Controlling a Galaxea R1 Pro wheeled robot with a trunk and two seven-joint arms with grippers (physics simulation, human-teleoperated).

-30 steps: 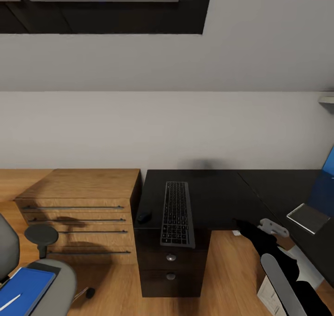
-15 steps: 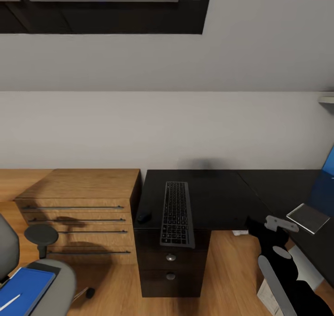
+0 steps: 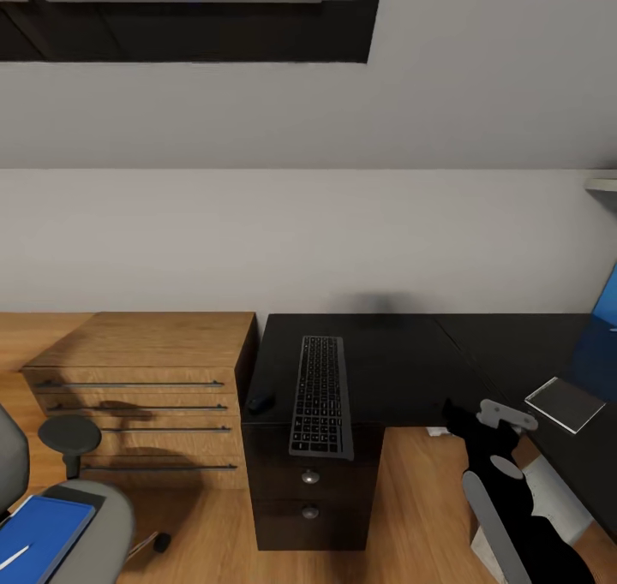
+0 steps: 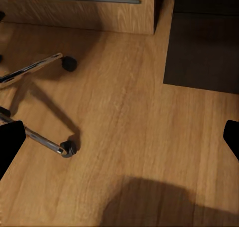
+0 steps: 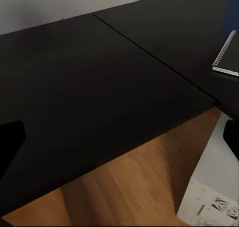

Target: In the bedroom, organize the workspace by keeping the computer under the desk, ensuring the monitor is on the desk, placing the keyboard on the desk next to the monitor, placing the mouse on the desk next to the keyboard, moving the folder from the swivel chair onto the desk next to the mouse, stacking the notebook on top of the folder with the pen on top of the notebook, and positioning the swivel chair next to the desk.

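**Q:** What lies on the counter in the head view?

**A:** The keyboard lies lengthwise on the glossy black top, its near end at the front edge above the two drawers with round silver knobs. The mouse sits just beside it, at the counter's edge next to the wooden dresser. The notebook lies flat on the counter's other wing, well apart from the keyboard; in my right wrist view its spiral edge shows.

**Q:** Where are the swivel chair and the folder?

**A:** The swivel chair stands on the wooden floor before the dresser, apart from the counter. The blue folder lies on its seat, with a thin white pen on top. My left wrist view looks down on the chair's chrome legs and casters.

**Q:** And the hands?

**A:** My right hand hangs at the counter's inner corner, near the notebook but not touching it. Its dark fingertips stand wide apart at the edges of my right wrist view, released and empty. My left hand hangs over bare floor, its fingertips likewise spread with nothing between them.

**Q:** Anything under the counter?

**A:** A light grey computer case stands on the floor below the right wing.
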